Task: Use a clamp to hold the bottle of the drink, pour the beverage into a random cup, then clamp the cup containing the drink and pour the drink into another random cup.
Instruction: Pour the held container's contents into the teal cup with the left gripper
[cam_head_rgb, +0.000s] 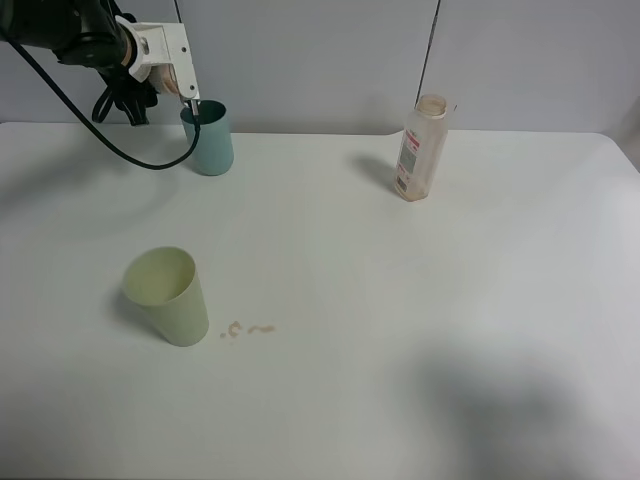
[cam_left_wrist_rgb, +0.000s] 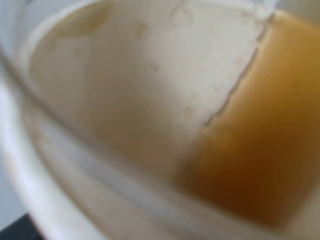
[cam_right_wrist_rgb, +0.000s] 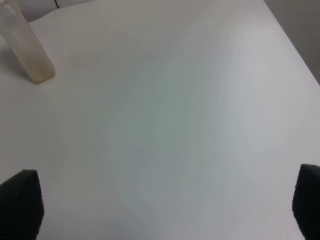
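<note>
Pouring looked to be the step in hand: the left gripper hung at the back left of the table, right over the mouth of the teal cup. Its wrist camera was filled by a blurred close view into a pale cup with brown drink pooled against one side, which suggested that cup was tipped. From the high camera the held cup itself could not be made out behind the arm's white end piece. The left jaws were drawn in tight, and judging by the wrist view they were clamped on that cup, though the grip itself was not visible.

The right gripper was out of the high view; in its own camera the two dark fingertips stood wide apart over bare table, holding nothing.

The bottle stood upright at the back right, well apart from the cups, uncapped and seemingly almost drained. A pale green cup sat alone at the front left, with a few small brownish spots on the table just beside it.

So the bottle's part seemed finished and the second pour was under way. I judged the next move called for a steady tilt kept directly over the teal cup's opening, then setting the emptied cup down upright without knocking the teal one.
</note>
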